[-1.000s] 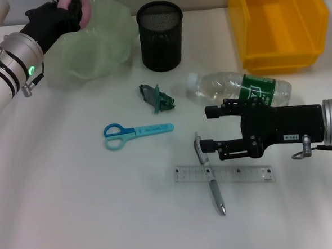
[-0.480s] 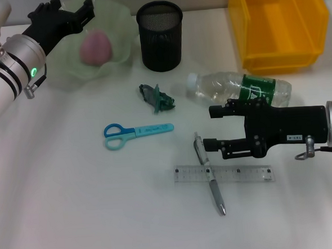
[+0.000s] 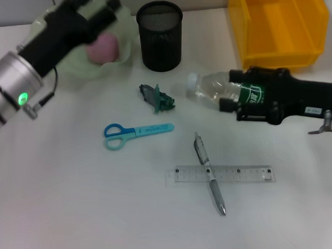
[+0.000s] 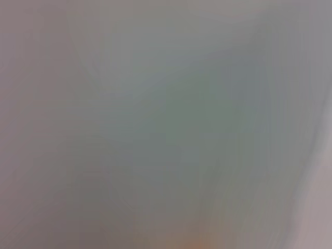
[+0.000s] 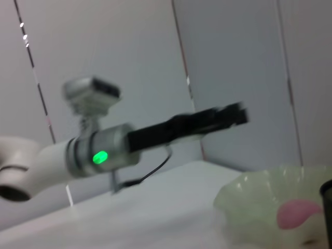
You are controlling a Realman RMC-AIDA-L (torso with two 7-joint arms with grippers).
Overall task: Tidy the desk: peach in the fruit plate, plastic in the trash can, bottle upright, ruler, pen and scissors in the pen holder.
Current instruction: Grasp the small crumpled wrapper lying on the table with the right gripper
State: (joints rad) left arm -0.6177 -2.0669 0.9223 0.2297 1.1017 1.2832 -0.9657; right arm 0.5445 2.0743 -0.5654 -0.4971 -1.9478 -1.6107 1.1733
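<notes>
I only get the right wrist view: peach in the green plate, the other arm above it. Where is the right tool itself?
Observer: The right tool is at the bottle, which lies on its side in front of the yellow bin.
Operator: Is the stationery put away?
Observer: No, the scissors lie on the desk, outside the pen holder.
Operator: Pen and ruler?
Observer: The pen lies across the ruler.
Operator: The plastic?
Observer: The plastic scrap lies between holder and scissors.

A yellow bin (image 3: 278,24) sits on the white table (image 3: 75,209).
</notes>
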